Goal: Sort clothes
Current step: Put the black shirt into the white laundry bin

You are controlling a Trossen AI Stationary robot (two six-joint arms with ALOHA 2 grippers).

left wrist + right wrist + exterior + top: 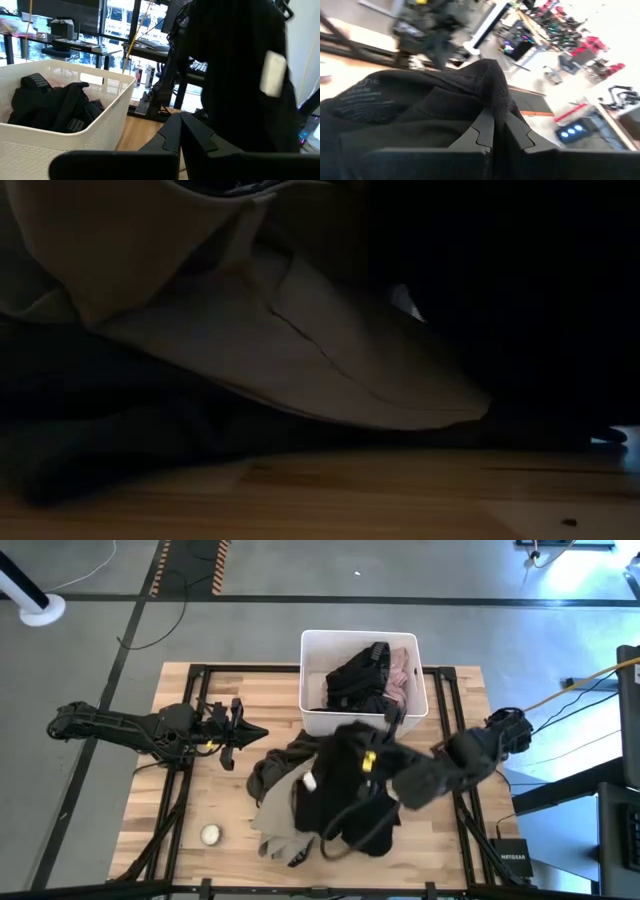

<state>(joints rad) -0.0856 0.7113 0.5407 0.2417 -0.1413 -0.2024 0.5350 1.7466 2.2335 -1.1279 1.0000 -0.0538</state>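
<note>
A white bin (362, 712) at the table's far middle holds a black garment (356, 678) and a pale pink one (402, 675). In front of it lies a pile: a dark olive-brown garment (276, 764) and a khaki-beige garment (283, 812), which also fills the low view (300, 350). My right gripper (366, 756) is shut on a second black garment (345, 795) above the pile. This garment, with its white tag (274, 74), shows in the left wrist view. My left gripper (250, 733) is shut and empty, left of the pile. My right gripper pinches a raised fold of the black garment (492, 95) between its two fingers, several layers bunched together. The fingers come in from the table's right, slanting down. The garment hangs below and drapes over the pile (350, 825).
A small white ball (210, 834) lies on the table near the front left. Black frame rails (190, 790) run along the table's left and right sides. Bare wood (215, 780) shows between the left gripper and the ball.
</note>
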